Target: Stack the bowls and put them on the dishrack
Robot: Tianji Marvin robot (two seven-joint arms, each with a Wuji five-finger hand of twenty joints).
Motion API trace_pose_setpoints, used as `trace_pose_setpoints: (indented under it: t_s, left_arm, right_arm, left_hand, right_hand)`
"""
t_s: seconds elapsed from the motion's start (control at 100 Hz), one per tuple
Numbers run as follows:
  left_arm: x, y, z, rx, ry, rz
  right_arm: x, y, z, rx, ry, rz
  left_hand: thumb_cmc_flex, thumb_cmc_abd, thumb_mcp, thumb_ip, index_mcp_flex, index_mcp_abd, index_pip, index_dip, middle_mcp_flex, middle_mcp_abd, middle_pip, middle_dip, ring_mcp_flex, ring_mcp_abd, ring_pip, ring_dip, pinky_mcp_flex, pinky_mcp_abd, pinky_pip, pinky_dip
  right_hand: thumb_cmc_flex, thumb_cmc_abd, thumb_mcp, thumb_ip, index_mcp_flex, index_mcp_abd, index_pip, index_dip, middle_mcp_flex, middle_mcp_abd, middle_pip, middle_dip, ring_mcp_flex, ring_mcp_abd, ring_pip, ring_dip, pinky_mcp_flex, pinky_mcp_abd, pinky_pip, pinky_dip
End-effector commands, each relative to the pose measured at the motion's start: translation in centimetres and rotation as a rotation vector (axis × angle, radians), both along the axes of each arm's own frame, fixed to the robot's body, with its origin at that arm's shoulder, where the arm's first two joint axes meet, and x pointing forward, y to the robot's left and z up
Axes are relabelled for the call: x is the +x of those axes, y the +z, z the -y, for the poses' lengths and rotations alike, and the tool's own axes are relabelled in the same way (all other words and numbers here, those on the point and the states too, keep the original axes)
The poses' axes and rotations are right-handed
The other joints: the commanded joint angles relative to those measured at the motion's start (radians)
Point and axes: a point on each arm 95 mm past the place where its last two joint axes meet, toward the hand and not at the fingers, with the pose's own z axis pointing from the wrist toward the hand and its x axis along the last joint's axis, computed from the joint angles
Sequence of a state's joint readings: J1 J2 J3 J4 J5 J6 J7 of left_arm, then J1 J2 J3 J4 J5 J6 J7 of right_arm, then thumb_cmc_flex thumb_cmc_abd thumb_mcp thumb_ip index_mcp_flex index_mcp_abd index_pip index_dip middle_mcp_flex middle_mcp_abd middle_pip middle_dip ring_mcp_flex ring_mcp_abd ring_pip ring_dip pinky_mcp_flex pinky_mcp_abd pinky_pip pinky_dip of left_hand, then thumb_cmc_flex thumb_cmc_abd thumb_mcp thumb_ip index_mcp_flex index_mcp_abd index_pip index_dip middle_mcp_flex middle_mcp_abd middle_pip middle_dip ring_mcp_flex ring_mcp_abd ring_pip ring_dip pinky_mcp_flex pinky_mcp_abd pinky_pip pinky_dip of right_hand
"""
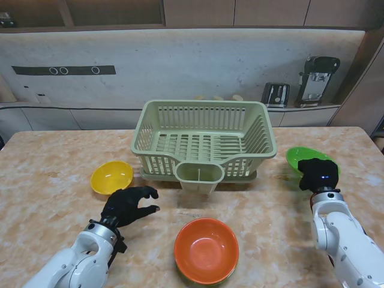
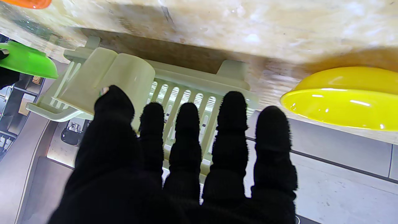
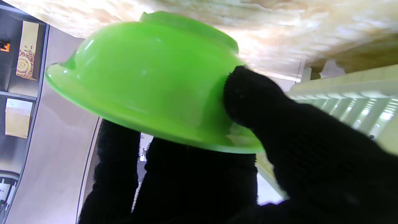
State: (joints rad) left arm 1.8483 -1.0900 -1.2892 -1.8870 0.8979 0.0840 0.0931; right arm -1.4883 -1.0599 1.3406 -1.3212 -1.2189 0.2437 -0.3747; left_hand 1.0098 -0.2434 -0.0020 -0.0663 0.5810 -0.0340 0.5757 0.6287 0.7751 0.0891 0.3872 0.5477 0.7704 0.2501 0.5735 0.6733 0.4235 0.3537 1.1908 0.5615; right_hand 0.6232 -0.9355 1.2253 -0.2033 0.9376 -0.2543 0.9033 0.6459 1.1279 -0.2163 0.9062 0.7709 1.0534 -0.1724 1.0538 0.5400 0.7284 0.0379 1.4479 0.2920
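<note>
Where the stand's view looks down on the marble surface [image 1: 54, 240], a pale green dishrack [image 1: 204, 141] sits in the middle, well away from me, with a yellow bowl [image 1: 111, 177] just to its left, a green bowl [image 1: 309, 159] to its right and an orange bowl [image 1: 206, 250] nearest to me, seemingly nested in another bowl. The left hand [image 1: 127, 206] hovers between the yellow and orange bowls with fingers spread and holding nothing, while the right hand [image 1: 318, 174] is clamped over the near rim of the green bowl. From the left wrist, the fingers [image 2: 229, 124] stand apart and empty before the dishrack [image 2: 118, 77], the yellow bowl [image 2: 345, 98] near them, the green bowl [image 2: 26, 60] and a sliver of the orange bowl [image 2: 29, 3] beyond. From the right wrist, the green bowl [image 3: 149, 84] fills the view, pinched by the right hand [image 3: 236, 161]: the thumb presses its outer wall, the other fingers [image 3: 118, 155] reach inside past the rim, and the dishrack [image 3: 348, 96] lies just beside it.
</note>
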Motion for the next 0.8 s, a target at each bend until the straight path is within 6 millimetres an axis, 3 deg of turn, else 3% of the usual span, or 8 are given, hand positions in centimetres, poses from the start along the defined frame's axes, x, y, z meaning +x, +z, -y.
trace_pose_setpoints:
  t_s: [0.0, 0.34, 0.79]
  left_arm:
    - [-0.2, -0.1, 0.1, 0.000, -0.005, -0.011]
    - [-0.3, -0.1, 0.1, -0.001, -0.004, -0.009]
    - [-0.3, -0.1, 0.1, -0.001, -0.005, -0.006]
  right_arm:
    - [-0.9, -0.1, -0.4, -0.007, 0.017, -0.016]
    - [-5.0, 1.8, -1.1, -0.004, 0.067, -0.060]
    - [-10.0, 2.7, -2.4, 0.068, 0.143, -0.173]
  left_hand:
    - [0.035, -0.019, -0.010, 0.001, 0.022, -0.020, 0.019, 0.014, 0.039, -0.014, 0.014, 0.020, 0.015, -0.007, 0.013, 0.014, 0.001, -0.009, 0.022, 0.013]
    - [0.035, -0.019, -0.011, 0.000, 0.022, -0.021, 0.020, 0.014, 0.040, -0.014, 0.014, 0.020, 0.016, -0.006, 0.014, 0.014, 0.000, -0.009, 0.022, 0.013]
    - [0.036, -0.020, -0.010, 0.001, 0.024, -0.019, 0.021, 0.014, 0.040, -0.014, 0.014, 0.020, 0.016, -0.005, 0.014, 0.014, 0.001, -0.008, 0.023, 0.013]
  right_hand:
    - [0.244, 0.116, 0.335, 0.067, 0.307, -0.285, 0.261, 0.162, 0.075, -0.116, 0.032, 0.037, 0.099, -0.060, 0.181, 0.101, 0.047, 0.039, 0.173, 0.071]
    - [0.247, 0.058, 0.345, 0.078, 0.343, -0.297, 0.250, 0.170, 0.115, -0.120, 0.011, 0.049, 0.133, -0.068, 0.180, 0.111, 0.073, 0.029, 0.186, 0.077]
    - [0.235, 0.054, 0.345, 0.083, 0.344, -0.299, 0.229, 0.170, 0.123, -0.122, -0.014, 0.051, 0.140, -0.076, 0.163, 0.112, 0.083, 0.020, 0.179, 0.071]
